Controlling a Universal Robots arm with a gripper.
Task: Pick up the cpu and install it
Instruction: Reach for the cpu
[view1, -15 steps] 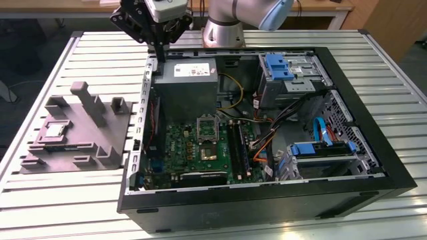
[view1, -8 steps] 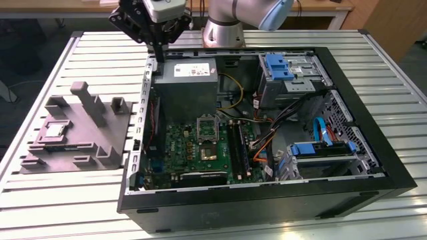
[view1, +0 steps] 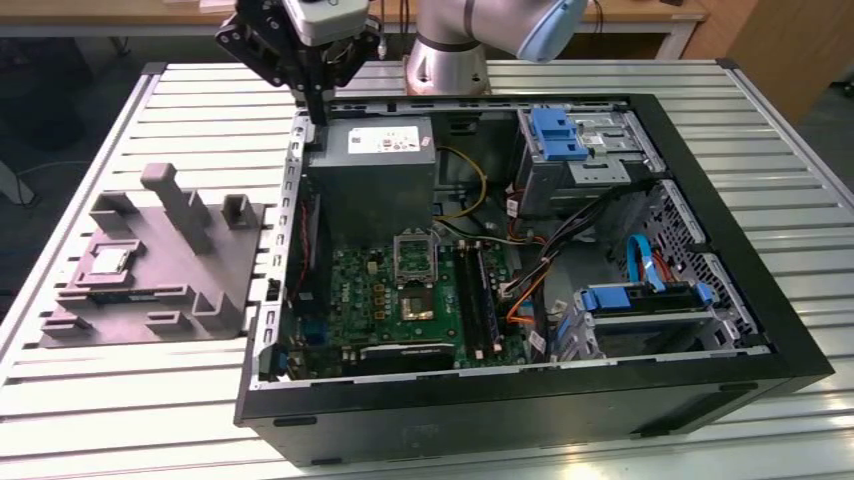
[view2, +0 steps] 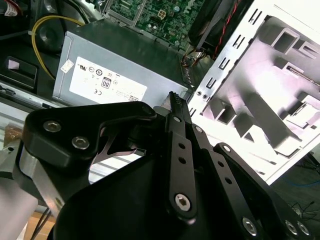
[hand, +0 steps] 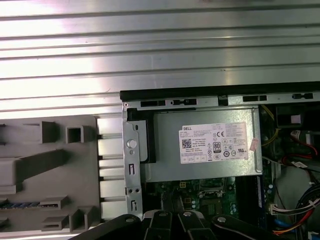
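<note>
The jaws stand pressed together on nothing, above the back corner of the computer case by the power supply; the cpu lies well apart from them, in a recess of the grey tray on the counter. The pick looks not yet begun; it calls for parted jaws squared to the chip's edges; the chip lies flat, pale top up, and being square has no long axis.

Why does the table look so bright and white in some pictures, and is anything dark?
In the first wrist view, glare paints white bands on the slatted metal table; in the second wrist view the grey moulded tray is washed nearly white, while the black gripper sits dark in front; in the exterior view light is even, with the computer case shaded inside.
</note>
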